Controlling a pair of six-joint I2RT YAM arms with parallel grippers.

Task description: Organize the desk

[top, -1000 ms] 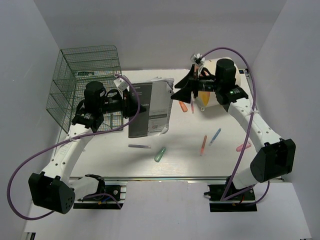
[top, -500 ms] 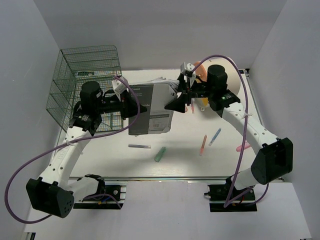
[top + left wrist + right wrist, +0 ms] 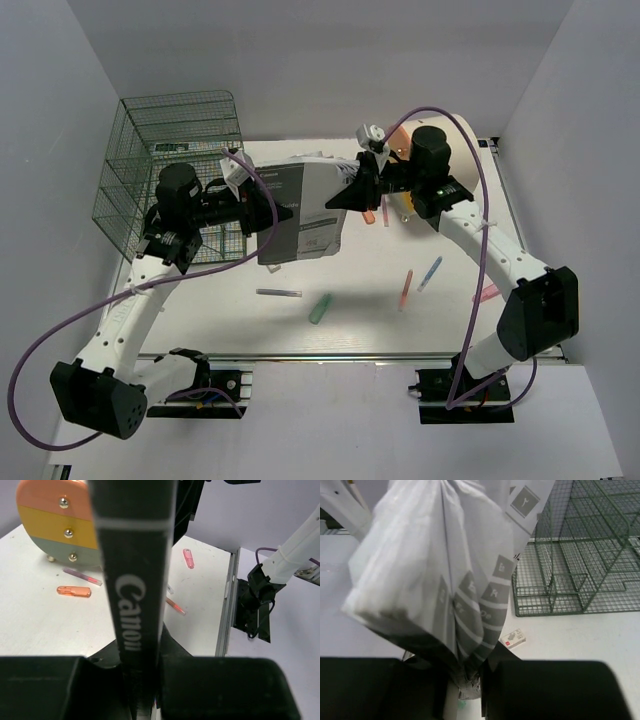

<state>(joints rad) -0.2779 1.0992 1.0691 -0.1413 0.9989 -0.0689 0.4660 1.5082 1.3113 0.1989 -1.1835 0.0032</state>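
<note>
- The desk [image 3: 380,325] was a wide, flat, matte white top with a metal rail along its near edge, spread beneath both arms.
- Scattered pens [image 3: 321,308] lay on it, and a green wire rack [image 3: 170,160] stood at its far left corner.
- The left gripper [image 3: 268,213] was clamped tight on the dark spine of a booklet [image 3: 300,215].
- The right gripper [image 3: 342,198] was pinched on the booklet's loose pages.

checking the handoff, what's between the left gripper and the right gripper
A Canon booklet fills the gap: the left gripper pinches its dark spine, the right gripper its pages. The top view shows it best.
</note>
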